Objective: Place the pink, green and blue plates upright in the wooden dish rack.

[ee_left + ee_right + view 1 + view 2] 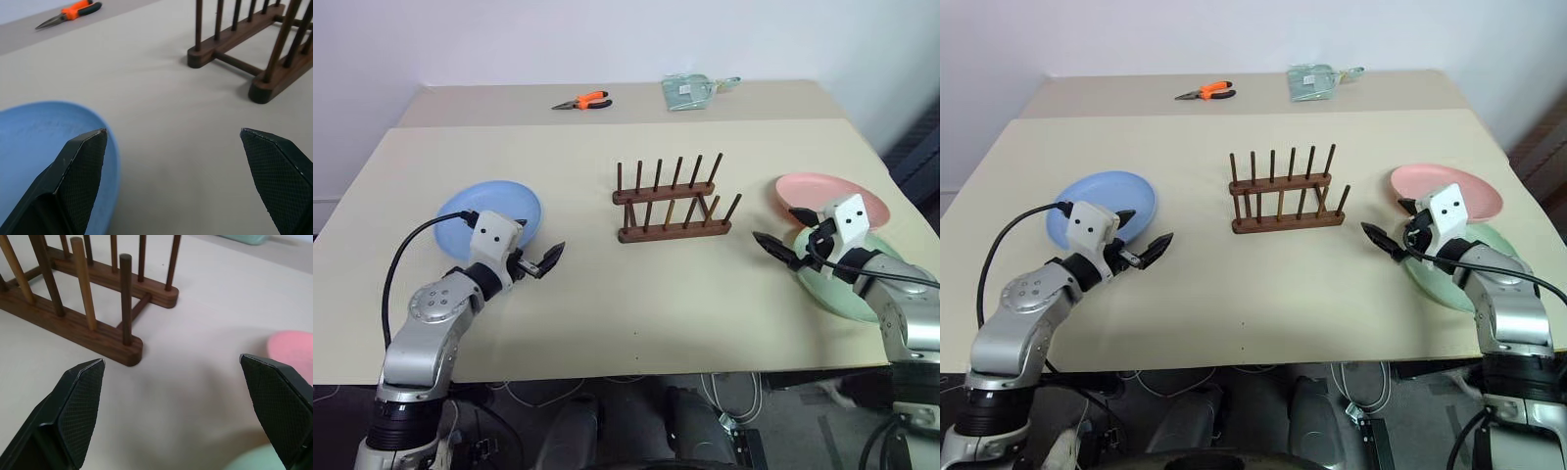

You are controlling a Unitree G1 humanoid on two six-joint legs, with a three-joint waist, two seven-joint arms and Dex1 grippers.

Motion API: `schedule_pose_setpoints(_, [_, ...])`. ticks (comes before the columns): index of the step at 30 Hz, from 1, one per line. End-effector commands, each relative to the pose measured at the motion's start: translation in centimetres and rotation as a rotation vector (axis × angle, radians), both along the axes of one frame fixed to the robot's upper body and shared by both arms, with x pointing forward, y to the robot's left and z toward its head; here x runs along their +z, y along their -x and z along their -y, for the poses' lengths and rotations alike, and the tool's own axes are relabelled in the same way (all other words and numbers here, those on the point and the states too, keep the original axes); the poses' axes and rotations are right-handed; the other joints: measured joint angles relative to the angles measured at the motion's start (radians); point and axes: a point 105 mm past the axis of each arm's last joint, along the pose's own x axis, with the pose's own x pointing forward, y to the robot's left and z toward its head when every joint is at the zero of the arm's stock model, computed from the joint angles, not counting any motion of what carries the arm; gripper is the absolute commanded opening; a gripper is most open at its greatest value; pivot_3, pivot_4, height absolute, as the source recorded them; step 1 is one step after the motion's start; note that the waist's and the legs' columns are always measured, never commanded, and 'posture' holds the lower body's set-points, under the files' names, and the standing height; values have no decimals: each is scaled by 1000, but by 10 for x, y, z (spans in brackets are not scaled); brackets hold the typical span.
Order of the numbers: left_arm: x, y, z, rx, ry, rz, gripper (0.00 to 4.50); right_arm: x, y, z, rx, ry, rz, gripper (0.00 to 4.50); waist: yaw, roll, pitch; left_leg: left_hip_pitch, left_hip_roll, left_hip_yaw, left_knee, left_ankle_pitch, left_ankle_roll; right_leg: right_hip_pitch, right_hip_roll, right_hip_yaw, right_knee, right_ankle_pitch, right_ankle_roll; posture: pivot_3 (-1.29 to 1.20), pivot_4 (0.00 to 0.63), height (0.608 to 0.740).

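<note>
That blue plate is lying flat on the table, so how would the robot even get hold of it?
Probably by the rim. The blue plate lies flat, but its shallow edge curves up off the table, leaving room for one finger under and one over. The open left pincer hovers just beside the edge facing the wooden dish rack, so coming in low from that side looks simplest.

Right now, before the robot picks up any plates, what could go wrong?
The pink plate lies partly on the green plate, so lifting one might drag the other. The green plate sits near the table's front edge and could slide off. The wooden dish rack looks small and light, so a plate pushed between its pegs might tip or shove it.
</note>
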Motion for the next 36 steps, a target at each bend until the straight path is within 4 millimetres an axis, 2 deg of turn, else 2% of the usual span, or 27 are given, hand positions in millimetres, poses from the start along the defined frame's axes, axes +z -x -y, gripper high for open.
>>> schedule_pose_setpoints(1, [6, -3, 5, -48, -2, 17, 4450, 17, 3, -5, -1, -2, 73, 4500, -1, 0, 0, 0, 0, 0, 0, 0, 0, 0, 0, 0, 0, 0, 0, 0, 150, 740])
schedule_pose_setpoints(9, [-4, -9, 14, -119, 19, -30, 4450, 23, 6, -17, 19, -4, 86, 4500, 0, 0, 0, 0, 0, 0, 0, 0, 0, 0, 0, 0, 0, 1, -1, 0, 150, 740])
schedule_pose_setpoints(11, [-20, -11, 31, -272, -20, -105, 4450, 15, 13, -39, 96, 11, 50, 4500, 2, 0, 0, -1, 0, 0, 0, 0, 0, 0, 0, 0, 0, 1, -1, 0, 150, 740])
schedule_pose_setpoints(13, [-37, -15, 44, -405, -106, -160, 4450, 10, 17, -53, 123, 27, 39, 4500, 5, 0, 0, -1, 0, 0, 0, 0, 0, 0, 0, -1, 0, 0, 0, 0, 150, 740])
schedule_pose_setpoints(17, [-51, -29, 55, -507, -180, -193, 4450, 6, 21, -67, 126, 25, 44, 4500, 2, 0, 0, -2, -1, 0, 1, 0, 0, -1, 0, -1, -1, 0, -1, 0, 150, 740])
schedule_pose_setpoints(19, [-54, -45, 69, -551, -195, -204, 4450, 3, 26, -76, 127, 21, 51, 4500, 16, 0, 0, -5, -1, -1, 2, 0, 0, -3, 0, -1, 0, 2, -3, 0, 150, 740])
schedule_pose_setpoints(24, [-53, -74, 102, -602, -134, -228, 4450, -4, 43, -84, 93, 12, 57, 4500, 33, -1, -1, -7, -2, -3, 4, 0, 1, -3, 0, -3, -1, 3, 2, 0, 150, 740])
schedule_pose_setpoints(29, [-58, -78, 128, -662, -101, -266, 4450, -6, 53, -77, 23, 21, 63, 4500, 25, -1, -1, -8, -2, -3, 6, 0, 1, -3, -1, -3, 0, 2, 4, 0, 150, 740])
schedule_pose_setpoints(32, [-60, -77, 138, -689, -101, -266, 3568, -6, 55, -73, 3, 32, 67, 4500, 24, -1, -1, -7, -2, -3, 6, 0, 1, -2, -1, -3, 0, 2, 5, 0, 150, 740])
schedule_pose_setpoints(36, [-60, -76, 140, -708, -112, -252, 1651, -4, 55, -68, -6, 45, 71, 4500, 23, -2, -1, -7, -2, -3, 6, -1, 2, -2, -1, -3, 0, 2, 5, 0, 150, 740])
